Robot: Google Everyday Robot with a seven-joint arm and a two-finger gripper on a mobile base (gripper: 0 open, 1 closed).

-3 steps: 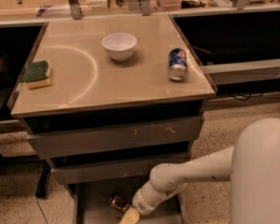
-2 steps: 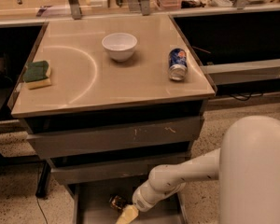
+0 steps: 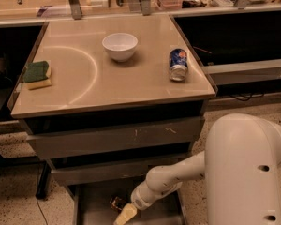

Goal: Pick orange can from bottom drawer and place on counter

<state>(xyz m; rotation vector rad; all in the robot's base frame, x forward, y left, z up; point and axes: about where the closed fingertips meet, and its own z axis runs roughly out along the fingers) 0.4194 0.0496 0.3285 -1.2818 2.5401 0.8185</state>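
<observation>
The orange can (image 3: 116,203) lies on the grey floor of the open bottom drawer (image 3: 91,205), at the bottom of the camera view, and only a small dark golden part of it shows. My gripper (image 3: 125,213) reaches down into that drawer from the right on the white arm (image 3: 178,177). Its pale tip sits just right of and below the can, close to or touching it. The beige counter (image 3: 131,83) with its curved arc mark is above the drawers.
On the counter are a white bowl (image 3: 120,46), a blue can (image 3: 178,64) lying near the right edge and a green-yellow sponge (image 3: 37,74) at the left. Two shallower grey drawers (image 3: 117,139) are above the open one. Black open bays flank the counter.
My gripper has shifted slightly left inside the bottom drawer, closer to the orange can. The arm's white body now fills more of the lower right. The can has not moved.
</observation>
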